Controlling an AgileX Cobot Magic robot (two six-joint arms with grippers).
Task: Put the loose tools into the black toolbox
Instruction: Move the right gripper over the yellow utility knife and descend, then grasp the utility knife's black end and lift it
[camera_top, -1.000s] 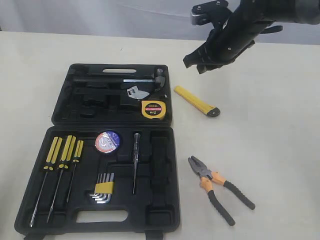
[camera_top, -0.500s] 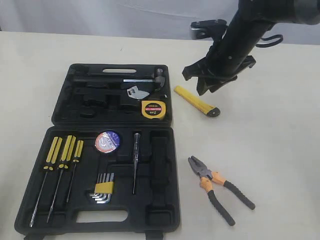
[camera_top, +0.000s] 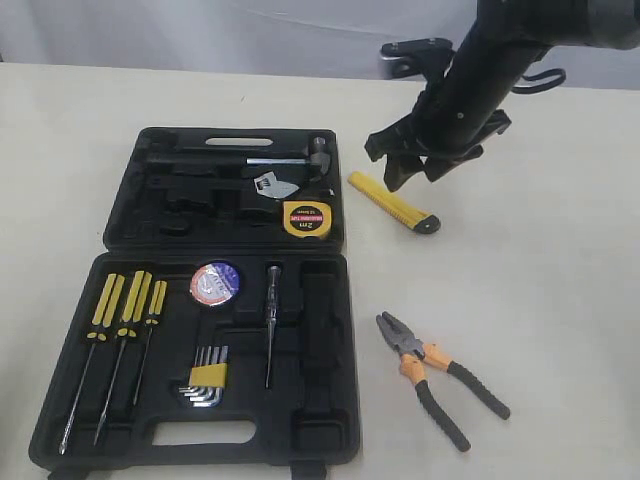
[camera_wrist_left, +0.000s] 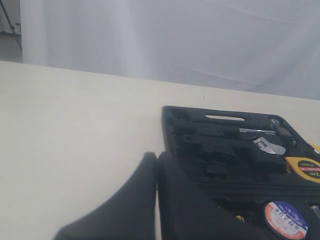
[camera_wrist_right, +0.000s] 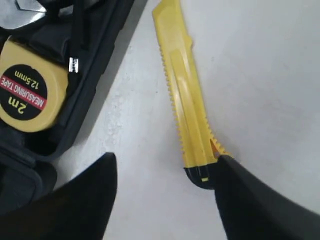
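Right gripper (camera_wrist_right: 166, 159), jaws apart, just above yellow utility knife (camera_wrist_right: 187, 110), its butt under one finger, outside black toolbox (camera_wrist_right: 95, 85); spread judged preparatory to straddling knife

Bare table (camera_top: 540, 300) right of utility knife (camera_top: 392, 201); toolbox (camera_top: 120, 225) wall near its left end; pliers (camera_top: 440, 375) clear all round.

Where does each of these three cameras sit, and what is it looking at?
Exterior view: high up, looking down on toolbox, knife, pliers; right gripper shows.
Left wrist view: low, looking across at the toolbox; shut left gripper shows.
Right wrist view: looking down at the knife; open right gripper shows.
Shared: tape measure, in all three.
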